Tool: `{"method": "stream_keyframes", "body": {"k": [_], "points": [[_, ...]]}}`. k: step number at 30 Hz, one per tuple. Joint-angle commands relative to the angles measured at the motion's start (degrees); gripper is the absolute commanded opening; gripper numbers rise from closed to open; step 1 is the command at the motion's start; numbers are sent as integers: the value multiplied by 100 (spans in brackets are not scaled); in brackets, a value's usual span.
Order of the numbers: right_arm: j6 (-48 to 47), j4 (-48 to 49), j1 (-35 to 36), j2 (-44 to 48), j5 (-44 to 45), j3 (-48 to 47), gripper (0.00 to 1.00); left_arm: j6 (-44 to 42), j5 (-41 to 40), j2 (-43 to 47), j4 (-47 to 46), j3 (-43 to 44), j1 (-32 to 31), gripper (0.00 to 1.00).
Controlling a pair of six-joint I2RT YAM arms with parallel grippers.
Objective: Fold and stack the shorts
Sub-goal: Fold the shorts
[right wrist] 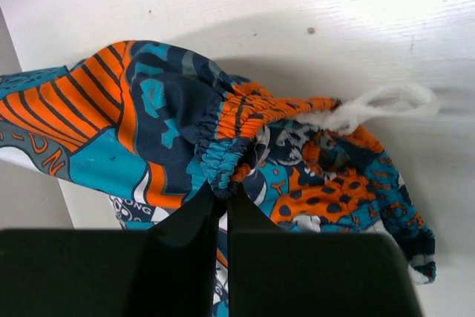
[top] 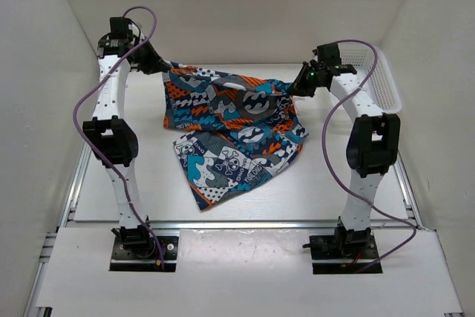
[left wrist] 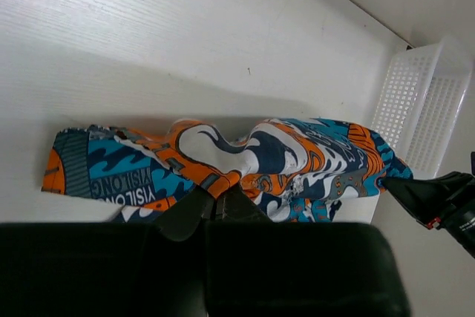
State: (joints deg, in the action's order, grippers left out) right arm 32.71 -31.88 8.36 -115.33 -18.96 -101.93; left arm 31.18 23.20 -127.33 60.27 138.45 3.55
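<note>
The left end effector [left wrist: 217, 204] is pinched shut on one edge of the shorts [top: 234, 131]. The right end effector [right wrist: 223, 197] is clamped on the gathered waistband, beside the white drawstring [right wrist: 378, 105]. The shorts stretch between the two, and the rest of the cloth drapes below them onto the worktop [top: 326, 191]. A white mesh basket [top: 382, 83] stands near the right end effector's outer side.

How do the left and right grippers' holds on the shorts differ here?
The left gripper pinches a smooth printed fold of the shorts; the right gripper pinches the gathered elastic waistband, by the white drawstring. The right gripper sits near the mesh basket; the left gripper does not. Both are shut on the shorts' far edge.
</note>
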Motion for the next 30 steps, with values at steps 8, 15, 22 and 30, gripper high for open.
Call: {"method": "stream_keyframes", "body": {"k": [8,15,22,30], "points": [[-466,-178,-45,835,287,1084,0,-455,-263,3071,-384,-3391,-249,10],[-590,-108,-238,1845,455,2360,0,-148,-474,5190,-385,-6222,-1013,10],[-643,-170,-300,2550,981,3241,0,756,-703,6553,-384,-8313,-2058,10],[-810,-398,-370,2129,1703,3021,0,1268,-712,6607,-499,-9345,-3158,39]]}}
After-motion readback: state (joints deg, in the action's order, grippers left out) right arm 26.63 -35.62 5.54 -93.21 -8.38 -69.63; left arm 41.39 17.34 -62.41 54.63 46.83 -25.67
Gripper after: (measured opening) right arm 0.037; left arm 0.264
